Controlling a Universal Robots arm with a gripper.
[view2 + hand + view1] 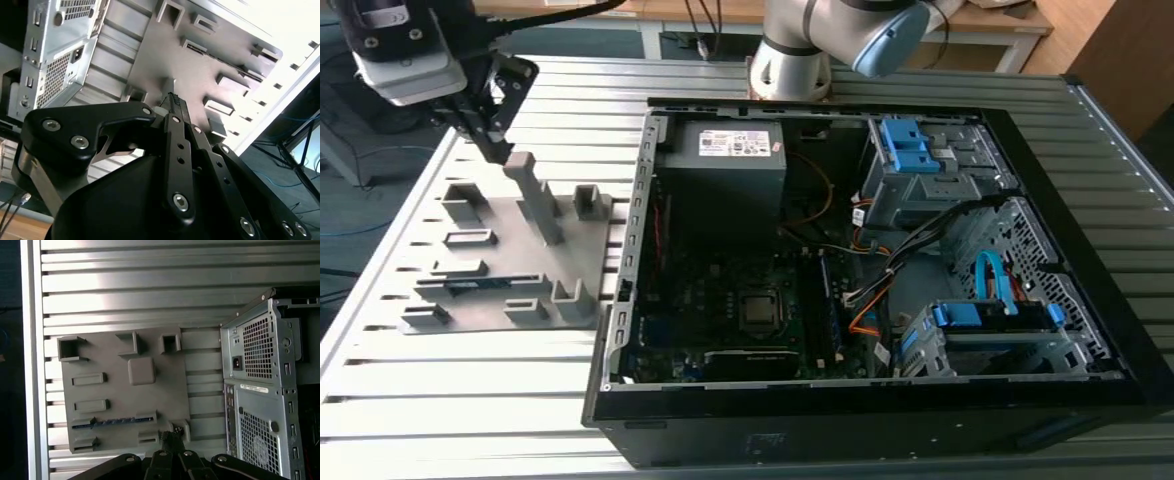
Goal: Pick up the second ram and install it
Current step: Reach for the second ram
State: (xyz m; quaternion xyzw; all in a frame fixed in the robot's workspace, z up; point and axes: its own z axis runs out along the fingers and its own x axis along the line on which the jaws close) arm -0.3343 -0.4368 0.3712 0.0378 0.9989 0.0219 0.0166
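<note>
The gripper [499,156] hangs on the left side of the scene above a grey tray [500,255] and touches nothing. Its two black fingers are drawn together at the tips, with nothing visible between them, and both wrist views show this [174,98] [170,436]. The tray lies flat on a table [454,400] of metal slats, just left of an open computer case [622,300] that lies on its side. The memory stick [470,283] is in the near part of the tray. It stands on its long edge as a thin blue strip, held between two small blocks and running left to right. In the first wrist view the memory stick [112,422] is seated in the same way, and the fingertips appear just past the end that faces the case, next to a small corner block [180,428]. The gripper is clear of the stick. A tall square block [534,200] rises from the middle of the tray, and lower hollow blocks stand along the tray's far edge. The back panel of the case, with its vent grilles, faces the tray [255,390]. Inside the case are a grey power supply [720,170] at the far left, a dark circuit board [720,290] nearer, and blue drive holders [907,145] on the right. The arm's pale base [794,55] stands beyond the far side of the case.
</note>
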